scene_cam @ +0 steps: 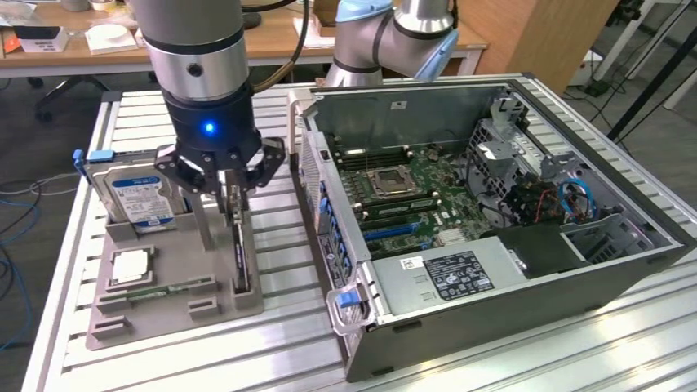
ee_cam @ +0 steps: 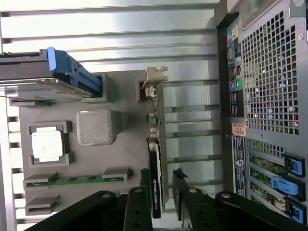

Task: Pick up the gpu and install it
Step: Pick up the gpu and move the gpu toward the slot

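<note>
Starting at the exterior view's left, the hard drive (scene_cam: 136, 196) stands upright in the grey holder (scene_cam: 163, 314). A square chip (scene_cam: 130, 265) and a green memory stick (scene_cam: 163, 287) lie flat in front of it. Now me: my arm (scene_cam: 196, 49) comes straight down from above, wrist vertical, blue light glowing. My claw (scene_cam: 227, 192) points down at the holder's slot nearest the computer. The gpu (scene_cam: 241, 253) is there, standing on its edge, silver bracket at the end away from me. My fingers (ee_cam: 179, 192) are spread, one on each side of the card. The wrist view shows a gap beside it, so I'm open, not clamped. On the right, just beside the holder on the slatted table (scene_cam: 490, 359), is the open computer case (scene_cam: 610, 245), its motherboard (scene_cam: 403, 188) exposed.
</note>
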Robot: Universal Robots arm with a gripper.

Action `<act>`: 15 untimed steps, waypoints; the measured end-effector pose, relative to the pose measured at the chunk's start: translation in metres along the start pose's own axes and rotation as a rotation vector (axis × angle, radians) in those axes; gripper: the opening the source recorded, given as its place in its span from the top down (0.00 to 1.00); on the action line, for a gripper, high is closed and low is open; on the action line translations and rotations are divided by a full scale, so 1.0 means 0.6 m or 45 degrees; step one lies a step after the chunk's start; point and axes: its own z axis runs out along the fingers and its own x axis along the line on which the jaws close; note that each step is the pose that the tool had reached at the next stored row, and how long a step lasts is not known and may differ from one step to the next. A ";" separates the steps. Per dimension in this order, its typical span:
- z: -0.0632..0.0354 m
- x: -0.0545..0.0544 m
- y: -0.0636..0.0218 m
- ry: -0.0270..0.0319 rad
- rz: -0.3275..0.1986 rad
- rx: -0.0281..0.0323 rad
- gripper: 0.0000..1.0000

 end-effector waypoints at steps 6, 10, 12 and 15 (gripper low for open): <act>0.000 0.000 0.000 0.0000 0.000 0.0001 0.58; 0.000 0.000 0.000 0.0000 0.000 0.0001 0.58; 0.000 0.000 0.000 0.0000 0.000 0.0000 0.58; 0.000 0.000 0.000 0.0000 0.000 0.0000 0.57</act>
